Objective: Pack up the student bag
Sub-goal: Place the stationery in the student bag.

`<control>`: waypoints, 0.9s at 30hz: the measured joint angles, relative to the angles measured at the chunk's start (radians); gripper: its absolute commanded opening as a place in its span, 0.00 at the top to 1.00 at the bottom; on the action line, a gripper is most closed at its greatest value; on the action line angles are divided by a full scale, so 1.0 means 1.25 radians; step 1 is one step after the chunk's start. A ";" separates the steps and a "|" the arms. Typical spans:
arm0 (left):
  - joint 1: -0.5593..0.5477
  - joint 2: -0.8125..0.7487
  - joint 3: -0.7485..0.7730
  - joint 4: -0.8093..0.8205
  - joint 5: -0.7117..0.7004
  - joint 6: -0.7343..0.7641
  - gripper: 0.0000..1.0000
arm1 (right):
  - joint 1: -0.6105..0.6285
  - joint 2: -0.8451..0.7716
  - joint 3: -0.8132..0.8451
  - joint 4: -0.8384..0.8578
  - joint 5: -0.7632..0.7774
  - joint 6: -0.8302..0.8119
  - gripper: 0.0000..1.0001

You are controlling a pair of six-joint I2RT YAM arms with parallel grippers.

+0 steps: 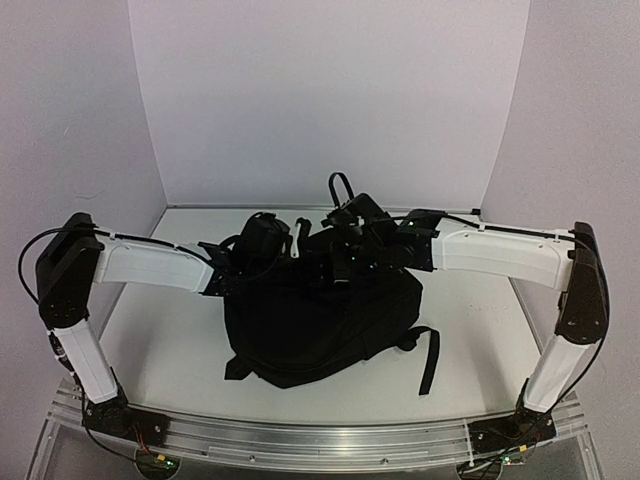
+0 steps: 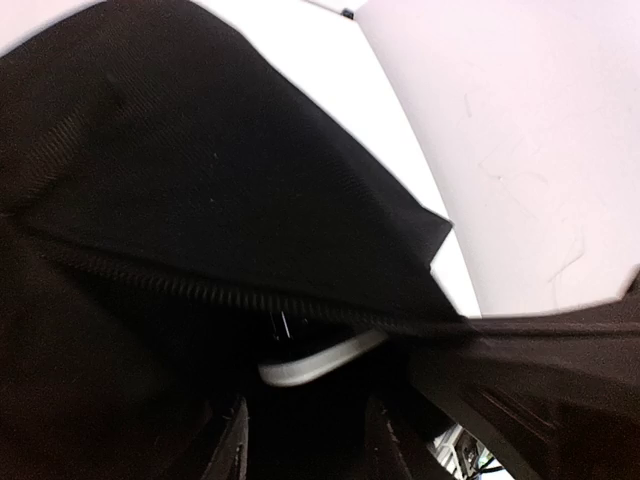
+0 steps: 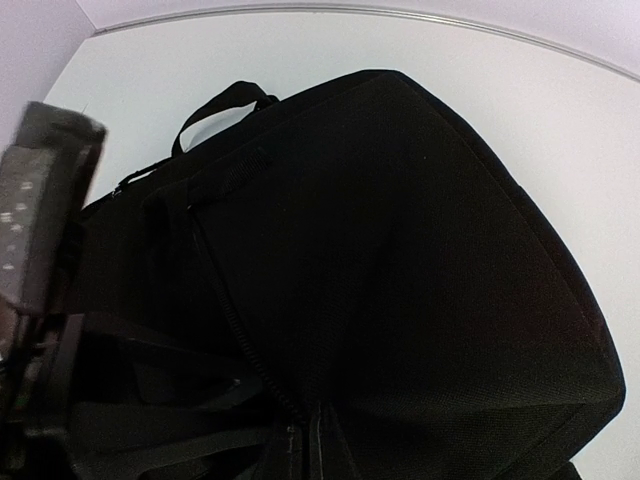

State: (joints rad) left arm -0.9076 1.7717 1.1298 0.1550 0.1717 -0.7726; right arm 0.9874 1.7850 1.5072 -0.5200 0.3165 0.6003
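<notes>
Where the white table [image 1: 170, 330] meets its middle, we list one student bag [image 1: 320, 320], a large black soft fabric backpack lying flat, its upper end toward the far wall and its lower end toward the arm bases. Contents: the opening is dark; under the zipper [image 2: 200, 290] in the left wrist view shows one pale curved strip [image 2: 320, 362], which we cannot identify, and nothing else can be made out inside. Exterior: coarse-woven black cloth, the zipper's teeth running in a line across the panel; one carry handle [image 3: 225, 105] looped at the top; one black shoulder strap [image 1: 430, 360] trailing onto the table at the bag's right side. The left gripper [image 1: 285, 250] and the right gripper [image 1: 345, 250] are both at the bag's upper end, close together. Their fingertips are lost against the black cloth, so we cannot tell whether the closed right one is holding fabric; the left one is partly open.
</notes>
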 measured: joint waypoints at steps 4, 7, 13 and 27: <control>0.010 -0.117 -0.045 -0.070 -0.024 0.001 0.54 | -0.001 -0.003 -0.006 0.004 -0.008 0.002 1.00; 0.027 -0.204 -0.059 -0.141 -0.033 0.000 0.45 | -0.001 -0.008 -0.015 0.009 -0.023 0.002 1.00; 0.110 -0.300 -0.059 -0.278 -0.009 -0.014 0.22 | -0.003 -0.009 -0.050 0.043 -0.086 -0.004 1.00; 0.195 -0.276 -0.059 -0.325 0.068 -0.030 0.10 | 0.009 0.044 -0.080 0.072 -0.157 0.001 0.73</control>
State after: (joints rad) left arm -0.6640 1.4266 1.0561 -0.2516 0.2566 -0.8104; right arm 0.9981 1.8402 1.4078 -0.4297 0.1203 0.6012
